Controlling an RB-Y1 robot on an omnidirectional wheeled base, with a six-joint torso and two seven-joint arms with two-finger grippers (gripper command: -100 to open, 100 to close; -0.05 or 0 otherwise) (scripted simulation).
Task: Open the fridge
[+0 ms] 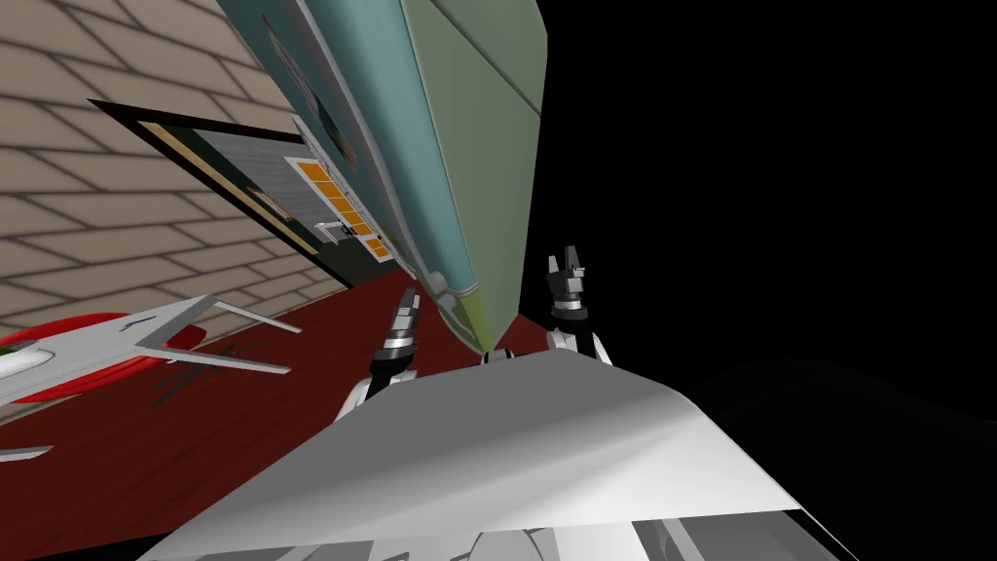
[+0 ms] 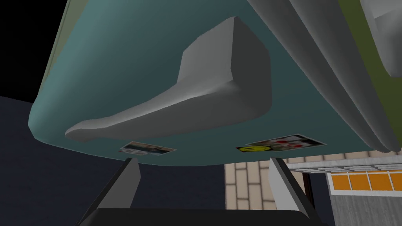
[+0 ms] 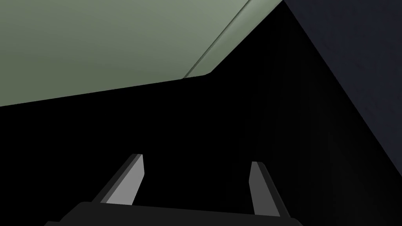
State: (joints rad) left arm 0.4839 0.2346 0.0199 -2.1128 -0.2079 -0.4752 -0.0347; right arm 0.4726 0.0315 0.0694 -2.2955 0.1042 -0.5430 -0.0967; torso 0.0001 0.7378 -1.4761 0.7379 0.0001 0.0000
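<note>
the fridge [image 1: 428, 146] has a teal door [image 2: 117, 59], olive green side [image 3: 98, 39] and grey handle [image 2: 204, 98]; beside it the wall [image 1: 97, 195] is beige brick-patterned, the floor [image 1: 195, 429] dark red.

A dark red floor [image 1: 273, 409] ran slantwise through my head view, from the lower left toward a brick wall. The fridge [image 1: 419, 146], with a teal door and green side, stood on it just ahead of me. To my left stood a white, thin-legged piece of furniture [image 1: 127, 336] above a red round shape [image 1: 107, 380]. A dark-framed unit with orange panels [image 1: 292, 195] stood at the wall.
</note>
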